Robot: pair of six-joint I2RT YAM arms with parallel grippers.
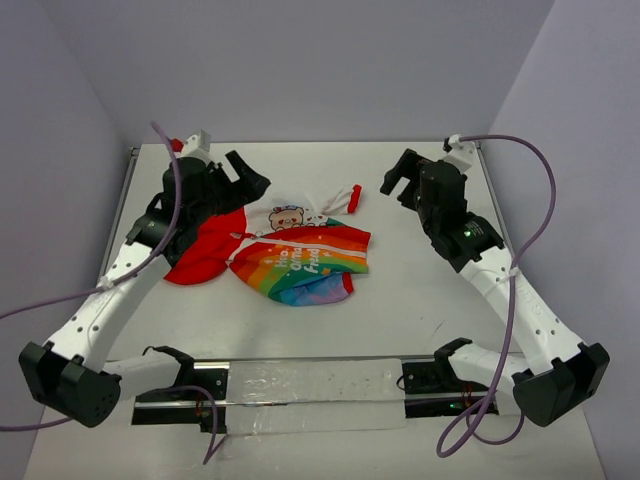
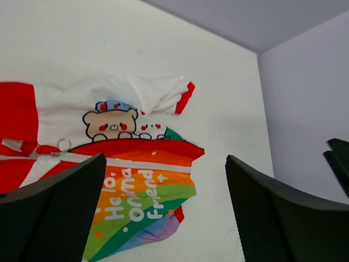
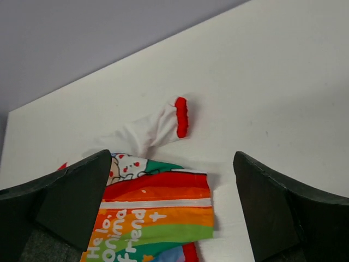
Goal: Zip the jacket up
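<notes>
Both open and empty, the left gripper point(image 1: 255, 178) should draw back from the jacket point(image 1: 300, 255) while the right gripper point(image 1: 393, 183) does the same.

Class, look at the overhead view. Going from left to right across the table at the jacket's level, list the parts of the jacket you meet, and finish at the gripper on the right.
red hood → bear print → red cuff → right gripper
</notes>
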